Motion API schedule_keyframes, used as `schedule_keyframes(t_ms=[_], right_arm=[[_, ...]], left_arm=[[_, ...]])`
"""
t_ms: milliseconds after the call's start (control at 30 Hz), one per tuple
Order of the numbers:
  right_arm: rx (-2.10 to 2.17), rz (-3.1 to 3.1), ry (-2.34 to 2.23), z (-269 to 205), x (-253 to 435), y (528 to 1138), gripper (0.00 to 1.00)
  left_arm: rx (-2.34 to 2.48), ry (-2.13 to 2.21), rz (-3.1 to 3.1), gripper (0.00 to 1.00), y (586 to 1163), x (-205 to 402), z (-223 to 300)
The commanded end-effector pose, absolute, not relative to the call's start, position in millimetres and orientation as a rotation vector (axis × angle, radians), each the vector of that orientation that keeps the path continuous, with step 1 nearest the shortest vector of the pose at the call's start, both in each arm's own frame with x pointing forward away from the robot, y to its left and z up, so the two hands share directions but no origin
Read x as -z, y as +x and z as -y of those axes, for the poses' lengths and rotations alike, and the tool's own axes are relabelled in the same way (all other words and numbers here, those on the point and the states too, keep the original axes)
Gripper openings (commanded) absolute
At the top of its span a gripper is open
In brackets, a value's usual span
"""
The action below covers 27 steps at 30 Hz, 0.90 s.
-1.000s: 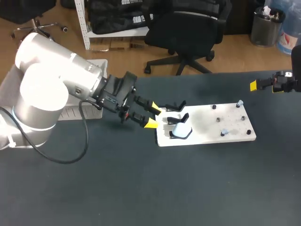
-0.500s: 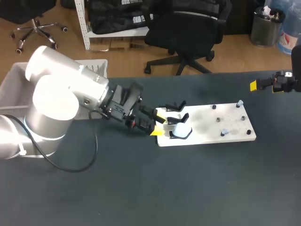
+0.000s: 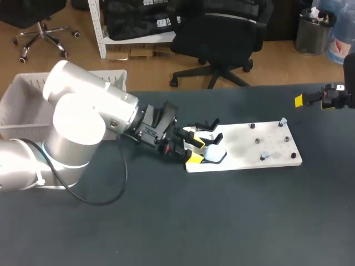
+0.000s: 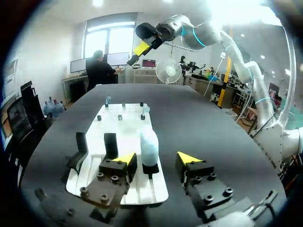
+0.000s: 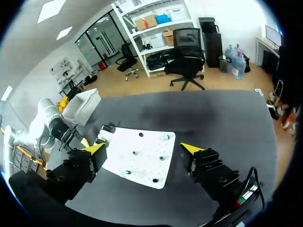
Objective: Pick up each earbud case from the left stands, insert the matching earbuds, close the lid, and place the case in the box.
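A pale blue earbud case [image 3: 214, 153] stands on a black stand at the left end of the white board [image 3: 244, 145]. My left gripper [image 3: 192, 148] is open at that end. In the left wrist view the case [image 4: 149, 147] stands upright just beyond the yellow tips of the left gripper [image 4: 156, 158], close to one finger, with a gap on the other side. Two small pale earbuds [image 3: 283, 121] [image 3: 265, 155] sit on pegs at the board's right end. My right gripper [image 3: 313, 101] hangs open, high over the table's far right, well away from the board [image 5: 142, 158].
A white box [image 3: 25, 102] stands at the table's back left, behind my left arm. An empty black stand [image 3: 207, 126] rises just behind the case, and small black pegs [image 3: 258, 141] dot the board. Dark table lies in front of the board.
My left arm has moved right towards the board, and its fingers are now just short of the case on the stand. The right arm has not moved.
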State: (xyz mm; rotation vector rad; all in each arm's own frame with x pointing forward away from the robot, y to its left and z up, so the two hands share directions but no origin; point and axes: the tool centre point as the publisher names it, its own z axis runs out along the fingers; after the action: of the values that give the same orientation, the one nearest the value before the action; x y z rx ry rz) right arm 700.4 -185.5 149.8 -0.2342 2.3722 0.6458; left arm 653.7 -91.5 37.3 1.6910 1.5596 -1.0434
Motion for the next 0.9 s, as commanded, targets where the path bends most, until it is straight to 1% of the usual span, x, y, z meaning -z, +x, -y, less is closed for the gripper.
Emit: schedule_keyframes(t_ms=[33, 67, 100, 300, 400, 433, 633, 733, 900], right_arm=[[-0.648, -2.372, -0.237, 186.4, -149.7, 700.8, 1.0], [-0.648, -2.372, -0.237, 186.4, -149.7, 700.8, 1.0], [-0.648, -2.372, -0.237, 186.4, -149.7, 700.8, 1.0], [-0.648, -2.372, -0.237, 186.4, -149.7, 700.8, 1.0], [-0.648, -2.372, -0.237, 186.4, -149.7, 700.8, 1.0], [-0.648, -2.372, -0.237, 186.4, -149.7, 700.8, 1.0], [-0.648, -2.372, -0.237, 186.4, -149.7, 700.8, 1.0], [-0.648, -2.372, -0.237, 186.4, -149.7, 700.8, 1.0], [-0.648, -2.372, -0.237, 186.4, -149.7, 700.8, 1.0]], left_arm=[[1.048, 1.689, -1.561, 0.58, 656.4, -31.0, 99.3], [1.049, 1.688, -1.563, 0.6, 656.1, -30.0, 100.2], [1.05, 1.687, -1.565, 0.6, 656.0, -29.0, 101.0], [1.056, 1.666, -1.587, 0.49, 656.6, -23.6, 106.3], [1.053, 1.653, -1.587, 0.5, 658.2, -22.5, 108.2], [1.049, 1.652, -1.581, 0.56, 658.4, -22.5, 108.5], [1.048, 1.647, -1.585, 0.51, 658.4, -20.5, 111.6], [1.046, 1.64, -1.59, 0.52, 659.1, -19.4, 112.5], [1.043, 1.634, -1.597, 0.49, 660.8, -16.6, 114.0]])
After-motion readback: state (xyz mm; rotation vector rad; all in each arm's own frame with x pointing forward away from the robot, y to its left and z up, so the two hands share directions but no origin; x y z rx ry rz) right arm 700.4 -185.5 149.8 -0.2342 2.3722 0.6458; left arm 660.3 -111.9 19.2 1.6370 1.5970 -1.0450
